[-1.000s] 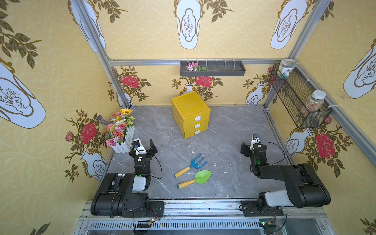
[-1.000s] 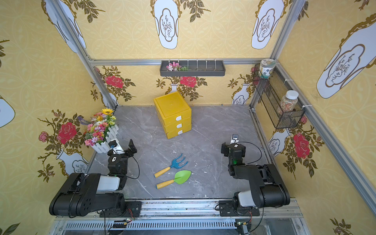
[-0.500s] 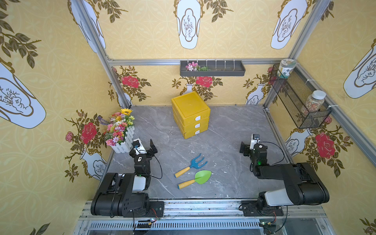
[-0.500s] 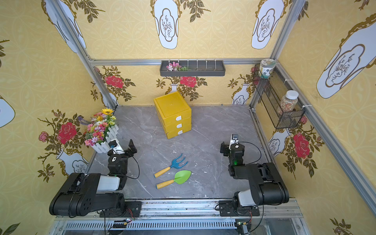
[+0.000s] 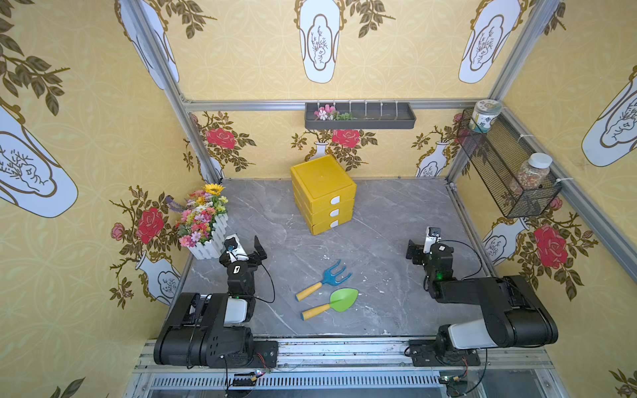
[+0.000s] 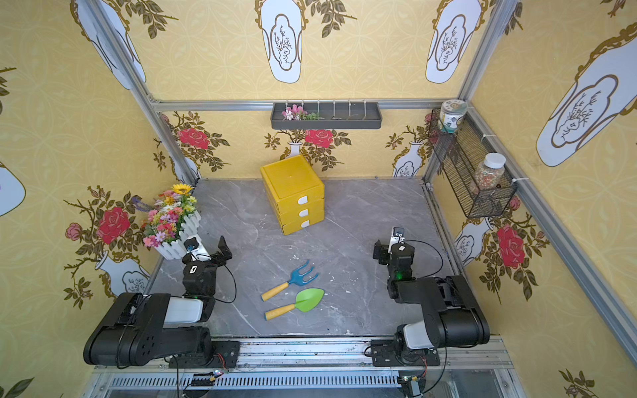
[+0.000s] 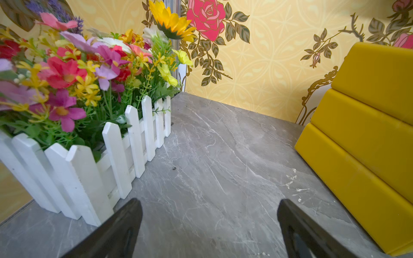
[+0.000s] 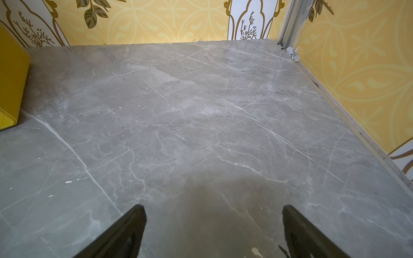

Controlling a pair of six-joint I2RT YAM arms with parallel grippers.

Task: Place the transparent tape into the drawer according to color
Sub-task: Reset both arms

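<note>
No transparent tape shows in any view. The drawer unit (image 5: 324, 196) (image 6: 293, 194) is a yellow stack of three drawers with white handles, all pushed in, standing at the back middle of the grey table. My left gripper (image 5: 243, 243) (image 7: 209, 202) is open and empty, low over the table at the front left; the drawer unit's side (image 7: 368, 134) lies ahead of it and to one side. My right gripper (image 5: 422, 244) (image 8: 213, 207) is open and empty at the front right, over bare table, with a corner of the drawer unit (image 8: 11, 78) at the frame's edge.
A white picket box of artificial flowers (image 5: 203, 224) (image 7: 89, 156) stands close beside the left gripper. A blue toy fork (image 5: 325, 279) and a green toy trowel (image 5: 332, 303) lie front centre. A grey wall shelf (image 5: 360, 117) and a wire basket with jars (image 5: 506, 172) hang above.
The right arm has shifted very slightly; the left arm and all objects stay where they were.
</note>
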